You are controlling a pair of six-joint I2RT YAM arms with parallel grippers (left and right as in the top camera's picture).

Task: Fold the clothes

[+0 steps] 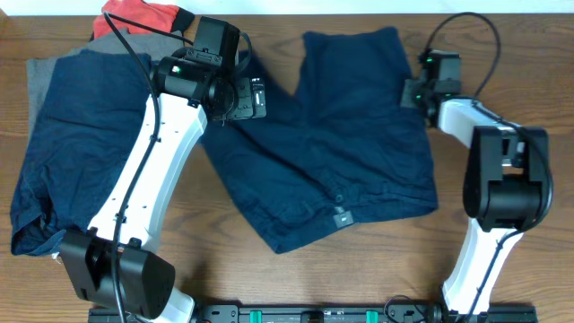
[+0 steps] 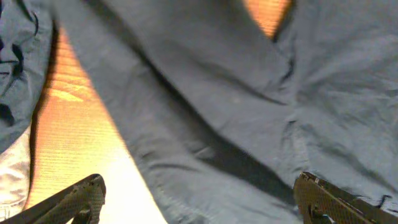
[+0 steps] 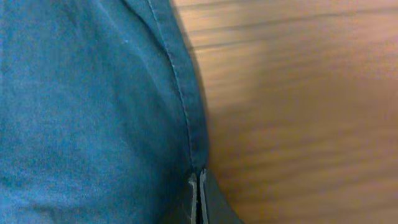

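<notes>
Navy piece point(image 1: 72, 135) on the far left of the table point(image 1: 529, 54), heaped with a grey piece point(image 1: 40, 76) and a red-orange piece point(image 1: 139, 13) at the back. Moving along, the left gripper point(image 1: 249, 97) hangs over the left leg of the dark shorts point(image 1: 359, 135), jaws wide apart, holding nothing. The shorts lie spread out mid-table, waistband button point(image 1: 341, 216) toward the front. On the right, the right gripper point(image 3: 200, 198) is pinched together right on the hem edge, looks like it has only a sliver of cloth. That's the worry: with such a thin bite the hem could slip out mid-lift, or a one-sided pull could drag the whole thing crooked and bunch it.
</notes>
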